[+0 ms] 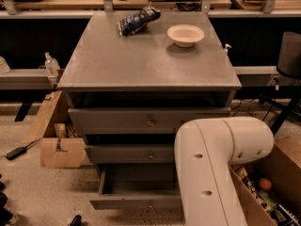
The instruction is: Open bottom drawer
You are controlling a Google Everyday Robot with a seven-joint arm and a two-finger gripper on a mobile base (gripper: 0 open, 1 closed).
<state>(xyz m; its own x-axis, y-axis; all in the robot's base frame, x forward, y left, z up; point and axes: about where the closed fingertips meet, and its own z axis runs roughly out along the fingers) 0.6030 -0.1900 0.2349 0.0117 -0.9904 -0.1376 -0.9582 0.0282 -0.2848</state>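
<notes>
Readable text: none in this view.
Blue bag (138, 20): lies on the grey cabinet (146, 65) top; its wrapper is printed, but the lettering is too blurred to read.
Bottom drawer (136, 202): plain grey front, no legible mark.
Cardboard box (288, 157): the packaging inside is too small to read.
Gripper: hidden, somewhere beyond the white arm (211, 168) at lower right.

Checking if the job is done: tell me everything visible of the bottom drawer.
The bottom drawer of the grey cabinet stands pulled out, its flat grey front well forward of the middle drawer above. Its visible inside looks dark and bare. The white robot arm covers its right end. A small knob shows on its front. The gripper is out of view.
</notes>
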